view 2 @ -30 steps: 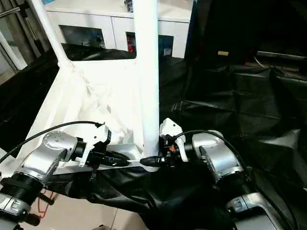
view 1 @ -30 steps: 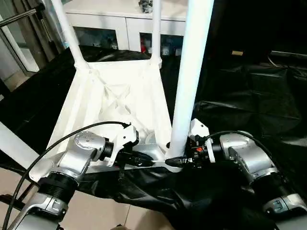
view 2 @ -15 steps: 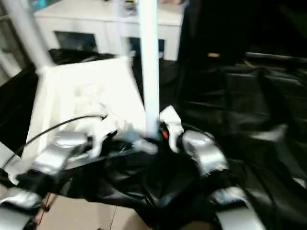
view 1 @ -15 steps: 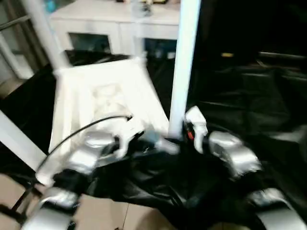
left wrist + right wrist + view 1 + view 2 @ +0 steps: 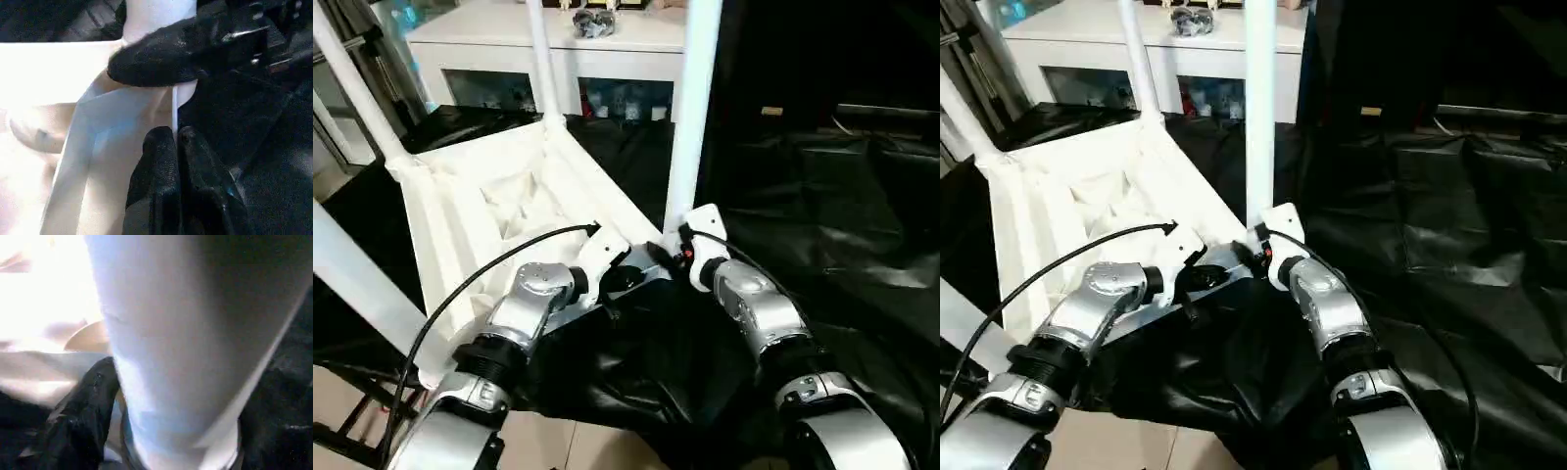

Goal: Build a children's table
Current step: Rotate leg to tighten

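The left claw (image 5: pixel 175 142) has its two fingers pressed together by the white tabletop (image 5: pixel 58 68). Another black finger (image 5: pixel 161 61) lies above.

I see both wrists crowded against the near leg (image 5: pixel 693 108) at the tabletop (image 5: pixel 499 211) corner. Open black cloth (image 5: pixel 842 196) lies to my right; three more legs fence the left.

Head pair downward; wrist views close-up.

Head views are showing sharp, evenly lit. White tabletop (image 5: pixel 489 211) is blowing out to glare in both wrist views. Near leg (image 5: pixel 186 347) is sitting blurred, too close; black drape (image 5: pixel 822 215) is swallowing shadow detail.
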Available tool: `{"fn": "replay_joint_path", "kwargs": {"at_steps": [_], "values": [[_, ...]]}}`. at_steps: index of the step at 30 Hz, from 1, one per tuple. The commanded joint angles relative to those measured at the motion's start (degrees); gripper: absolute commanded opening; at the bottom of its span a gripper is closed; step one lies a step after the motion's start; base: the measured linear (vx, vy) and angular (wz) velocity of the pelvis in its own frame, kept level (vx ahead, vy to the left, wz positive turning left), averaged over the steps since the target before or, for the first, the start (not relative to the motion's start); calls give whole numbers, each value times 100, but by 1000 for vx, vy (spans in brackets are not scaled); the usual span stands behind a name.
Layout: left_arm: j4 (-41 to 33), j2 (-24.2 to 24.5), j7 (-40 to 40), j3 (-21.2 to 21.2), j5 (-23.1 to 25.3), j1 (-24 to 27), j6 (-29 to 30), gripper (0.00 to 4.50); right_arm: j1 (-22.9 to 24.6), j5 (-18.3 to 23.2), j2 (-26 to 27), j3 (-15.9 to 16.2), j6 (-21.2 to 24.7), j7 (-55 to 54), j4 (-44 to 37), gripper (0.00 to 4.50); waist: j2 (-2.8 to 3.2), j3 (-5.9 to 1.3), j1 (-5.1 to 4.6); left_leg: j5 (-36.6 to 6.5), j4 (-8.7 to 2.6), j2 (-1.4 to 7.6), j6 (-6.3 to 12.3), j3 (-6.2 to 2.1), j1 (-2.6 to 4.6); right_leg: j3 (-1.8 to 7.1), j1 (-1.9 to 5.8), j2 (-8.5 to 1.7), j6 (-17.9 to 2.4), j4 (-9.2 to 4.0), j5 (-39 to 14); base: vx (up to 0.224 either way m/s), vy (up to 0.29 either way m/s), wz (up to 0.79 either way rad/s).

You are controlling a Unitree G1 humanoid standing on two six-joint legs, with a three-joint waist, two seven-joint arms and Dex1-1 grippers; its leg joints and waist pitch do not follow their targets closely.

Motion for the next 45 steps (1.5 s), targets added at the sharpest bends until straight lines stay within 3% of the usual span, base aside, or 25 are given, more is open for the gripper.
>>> {"fn": "replay_joint_path", "kwargs": {"at_steps": [1,6,9,16,22,27,29,34,37,38,39,40,42,45], "values": [[-287,-26,-520,-186,-199,65,-332,0,194,86,-7,546,105,971,-68,378,-25,-270,40,-1423,-405,232,209,-145,-14,282,227,-416,-1095,-512,-1317,0,0,0],[-432,346,-1222,-288,-302,186,-427,0,404,177,-708,835,-15,2457,-614,378,-46,-328,133,-737,-321,240,511,-102,-45,269,270,-394,-1397,-365,-154,0,0,0],[-492,485,-1558,-303,-389,224,-465,0,480,246,-997,960,20,3048,-862,378,-67,-343,169,-591,-302,246,624,-96,-50,256,261,-389,-1534,-322,204,0,0,0],[-769,788,-2405,-362,-665,338,-302,0,643,445,-1442,1234,298,4069,-1417,378,-53,-313,270,-843,-320,284,544,-97,-28,264,217,-394,-1476,-341,-273,0,0,0],[-821,855,-2649,-383,-740,323,-213,0,697,467,-1464,1332,417,4315,-1588,327,-70,-310,290,-826,-326,282,396,-99,-28,277,214,-409,-1461,-341,-349,0,0,0],[-878,876,-2713,-379,-764,359,-175,0,760,523,-1511,1369,569,4409,-1756,295,-75,-323,301,-662,-305,270,450,-99,-41,273,228,-407,-1456,-320,-144,0,0,0],[-867,869,-2689,-378,-750,366,-183,0,786,536,-1519,1363,607,4416,-1795,270,-41,-325,301,-678,-301,269,446,-101,-38,270,225,-404,-1463,-320,-112,0,0,0],[-739,707,-2239,-255,-689,346,-170,0,907,534,-1424,1232,640,4122,-1789,262,-26,-324,305,-766,-304,272,389,-106,-28,268,225,-402,-1451,-333,-188,0,0,0],[-598,609,-1857,-212,-554,285,-166,0,886,441,-1248,1079,576,3621,-1599,261,-29,-301,304,-937,-321,270,311,-104,-23,273,215,-408,-1417,-372,-476,0,0,0],[-427,445,-1394,-127,-446,191,-146,0,776,248,-972,897,461,2768,-1234,261,-22,-275,274,-1115,-348,267,217,-114,-24,271,207,-417,-1356,-415,-822,0,0,0],[-427,445,-1394,-127,-446,191,-146,0,776,248,-972,897,461,2768,-1234,261,-24,-242,230,-1399,-367,244,93,-117,0,265,193,-424,-1260,-472,-1362,-52,0,-5],[-277,278,-928,-66,-337,91,-132,0,652,52,-747,775,402,1977,-855,261,-36,-201,190,-1718,-401,228,-18,-141,31,255,185,-432,-1079,-539,-2077,0,0,0],[-194,138,-679,-49,-297,14,-64,0,570,-12,-589,693,426,1526,-601,260,-43,-178,111,-2037,-433,217,-141,-189,64,235,175,-439,-801,-603,-2831,0,0,0],[-14,-171,-10,33,-211,-157,76,0,419,-24,-268,466,581,699,-216,260,-34,-208,56,-1995,-423,217,-158,-197,96,264,147,-440,-767,-626,-2749,0,0,0]]}}
